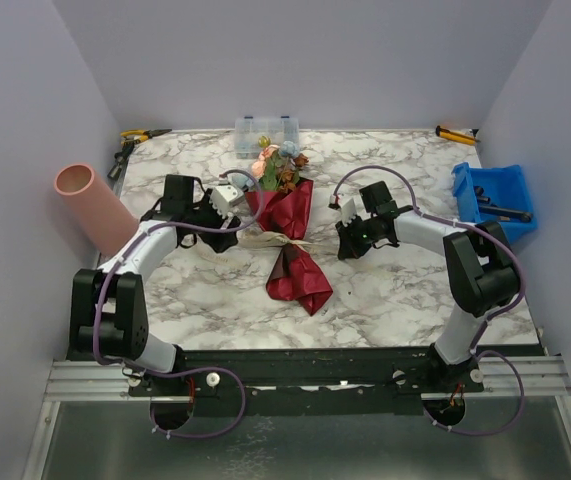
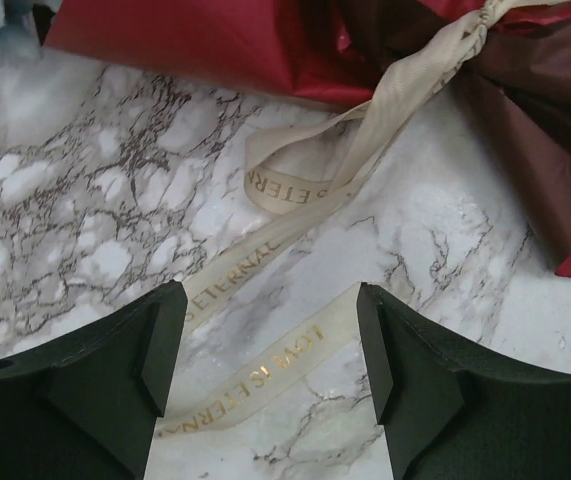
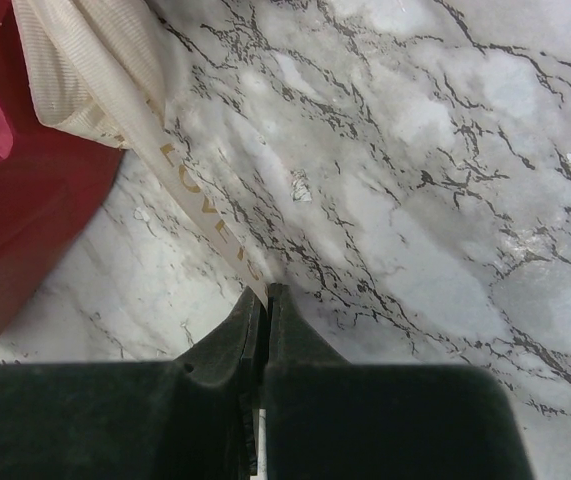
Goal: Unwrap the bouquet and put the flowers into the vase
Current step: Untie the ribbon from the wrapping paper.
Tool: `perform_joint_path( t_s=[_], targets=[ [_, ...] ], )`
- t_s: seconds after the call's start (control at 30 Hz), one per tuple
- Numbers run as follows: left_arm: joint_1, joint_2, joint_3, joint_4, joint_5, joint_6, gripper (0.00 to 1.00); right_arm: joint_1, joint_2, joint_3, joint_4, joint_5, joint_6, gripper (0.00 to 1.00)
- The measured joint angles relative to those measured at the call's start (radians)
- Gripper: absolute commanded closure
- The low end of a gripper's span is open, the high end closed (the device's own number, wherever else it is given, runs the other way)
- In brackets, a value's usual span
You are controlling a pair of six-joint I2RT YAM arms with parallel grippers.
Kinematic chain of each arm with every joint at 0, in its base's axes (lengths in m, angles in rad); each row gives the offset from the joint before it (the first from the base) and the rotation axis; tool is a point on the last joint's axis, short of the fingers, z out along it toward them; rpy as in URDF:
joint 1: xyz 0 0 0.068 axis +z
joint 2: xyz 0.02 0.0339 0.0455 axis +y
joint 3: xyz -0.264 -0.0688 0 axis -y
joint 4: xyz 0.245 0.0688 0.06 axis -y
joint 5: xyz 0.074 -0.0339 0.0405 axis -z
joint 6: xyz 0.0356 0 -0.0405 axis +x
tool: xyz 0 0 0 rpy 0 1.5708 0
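Bouquet (image 1: 290, 235) lies mid-bench (image 1: 395, 290): crinkly maroon sheet cinched by a flat beige ribbon (image 2: 295, 190) w/ gold lettering, flowers (image 1: 280, 165) toward the far edge. Smooth matt salmon tube vase (image 1: 95, 205) stands upright at the bench's left edge. L end effector (image 2: 270, 300) released, blunt black jaws straddling a ribbon tail; R end effector (image 3: 265, 300) clenched on the ribbon's other tail.

White arms (image 1: 140, 245), black joints (image 1: 480, 270), seemingly purple cables (image 1: 215, 425).

light: shining bright and even from above
shadows: lying soft on the table (image 1: 215, 290)
blur: ribbon (image 3: 200, 212) lettering smearing a bit in the right wrist view
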State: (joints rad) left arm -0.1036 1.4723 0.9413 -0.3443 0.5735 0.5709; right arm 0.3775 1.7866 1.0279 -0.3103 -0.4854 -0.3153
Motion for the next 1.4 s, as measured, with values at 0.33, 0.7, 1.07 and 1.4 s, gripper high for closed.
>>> perform_joint_path(
  t_s=[0.33, 0.7, 1.07, 1.4],
  targets=[
    [-0.081, 0.167, 0.008, 0.002, 0.021, 0.251, 0.27, 0.000, 0.000, 0.002, -0.009, -0.007, 0.000, 0.99],
    [-0.148, 0.260, 0.037, 0.036, -0.061, 0.287, 0.82, 0.000, 0.000, 0.002, -0.018, -0.011, 0.000, 0.99],
    [-0.109, 0.249, 0.006, 0.127, -0.145, 0.235, 1.00, 0.000, 0.000, 0.002, -0.026, -0.017, -0.001, 0.99],
    [-0.024, 0.242, -0.002, 0.141, -0.179, 0.214, 1.00, 0.000, 0.000, 0.010, -0.036, -0.012, -0.009, 1.00]
  ],
)
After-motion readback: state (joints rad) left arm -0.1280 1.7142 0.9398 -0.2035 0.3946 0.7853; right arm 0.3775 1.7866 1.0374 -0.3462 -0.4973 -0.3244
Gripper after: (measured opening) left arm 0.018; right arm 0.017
